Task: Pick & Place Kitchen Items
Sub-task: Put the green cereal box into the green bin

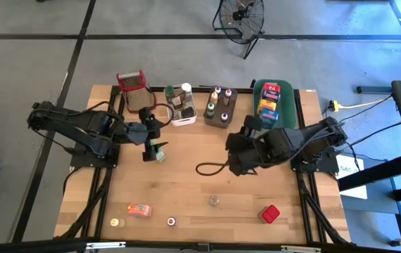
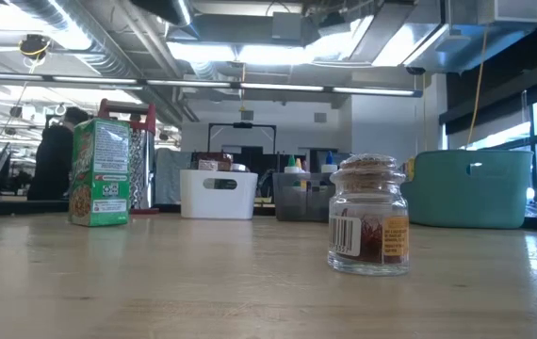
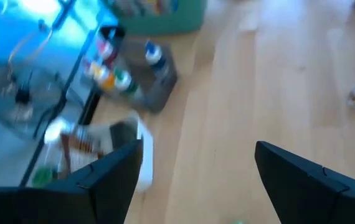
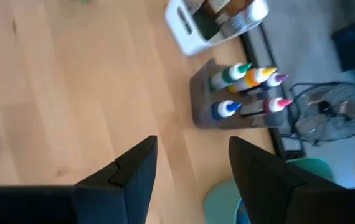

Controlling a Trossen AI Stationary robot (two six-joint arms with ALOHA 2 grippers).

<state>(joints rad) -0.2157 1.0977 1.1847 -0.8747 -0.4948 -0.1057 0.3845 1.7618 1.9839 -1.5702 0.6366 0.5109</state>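
A green food box (image 1: 160,152) stands upright on its base on the table, left of middle; it also shows in the low view (image 2: 99,171). My left gripper (image 1: 148,146) hovers just beside and above it, open and empty (image 3: 199,144). My right gripper (image 1: 233,145) hangs over the table's middle right, open and empty (image 4: 193,140). A small glass jar of red spice (image 2: 369,217) stands near the front (image 1: 215,201). An orange box (image 1: 139,209), a red box (image 1: 269,213) and two tiny jars (image 1: 118,223) (image 1: 172,221) lie along the near edge.
At the far edge stand a red-topped grater (image 1: 131,83), a white tub (image 1: 181,105), a grey tub of squeeze bottles (image 1: 221,105) and a green tub with boxes (image 1: 276,102). A black cable loop (image 1: 207,169) lies by the right arm. Bare wood lies mid-table.
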